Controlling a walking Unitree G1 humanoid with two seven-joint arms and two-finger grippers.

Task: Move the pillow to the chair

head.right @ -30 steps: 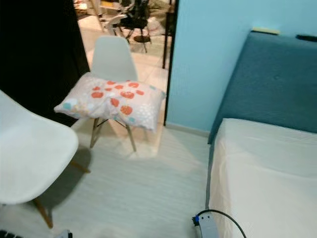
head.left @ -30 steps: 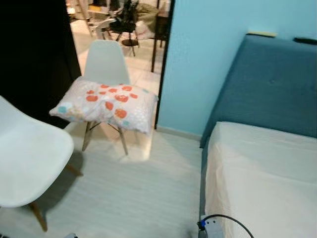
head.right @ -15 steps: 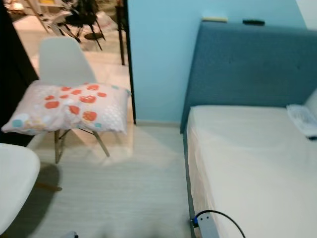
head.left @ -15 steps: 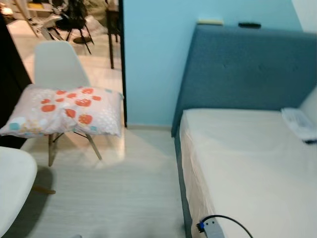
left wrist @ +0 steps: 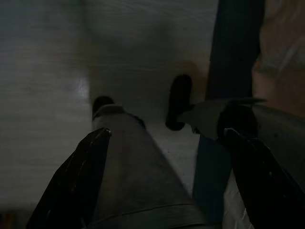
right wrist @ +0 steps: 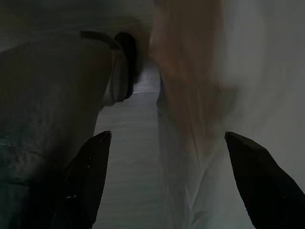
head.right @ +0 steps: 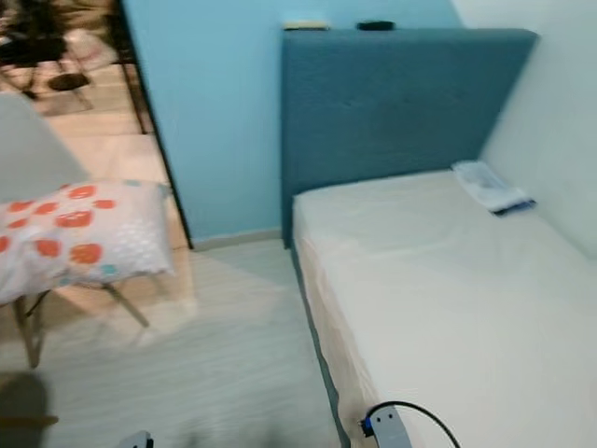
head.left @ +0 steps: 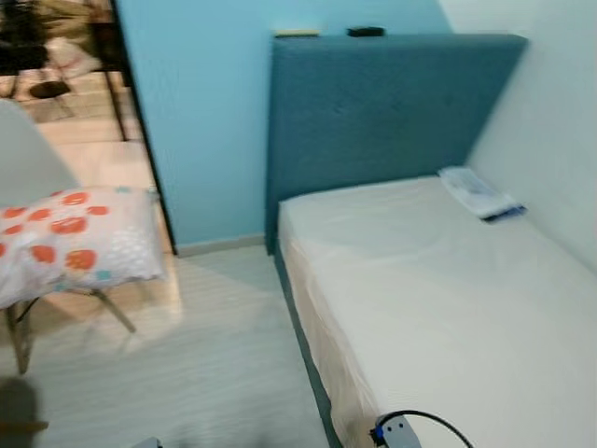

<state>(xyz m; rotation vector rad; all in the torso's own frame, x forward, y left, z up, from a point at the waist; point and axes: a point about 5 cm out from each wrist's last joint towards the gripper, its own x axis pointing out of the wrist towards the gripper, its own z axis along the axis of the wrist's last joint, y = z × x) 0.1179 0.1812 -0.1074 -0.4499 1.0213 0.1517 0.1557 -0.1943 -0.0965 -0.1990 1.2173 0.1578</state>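
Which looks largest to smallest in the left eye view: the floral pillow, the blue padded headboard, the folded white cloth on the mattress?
1. Blue padded headboard
2. Floral pillow, partly cut off by the frame edge
3. Folded white cloth

The white rectangular fabric pillow with orange flowers [head.left: 70, 241] lay flat on the white plastic chair [head.left: 23, 168].

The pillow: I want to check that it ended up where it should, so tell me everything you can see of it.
The pillow is soft and plump, with a pale cover printed with red-orange blotches and a few small blue marks. It lies flat across the seat of a white chair, whose backrest rises behind it and whose splayed wooden legs show beneath. Its near corner overhangs the seat by the doorway. Its far left end is cut off by the picture's edge. Nothing else touches it.
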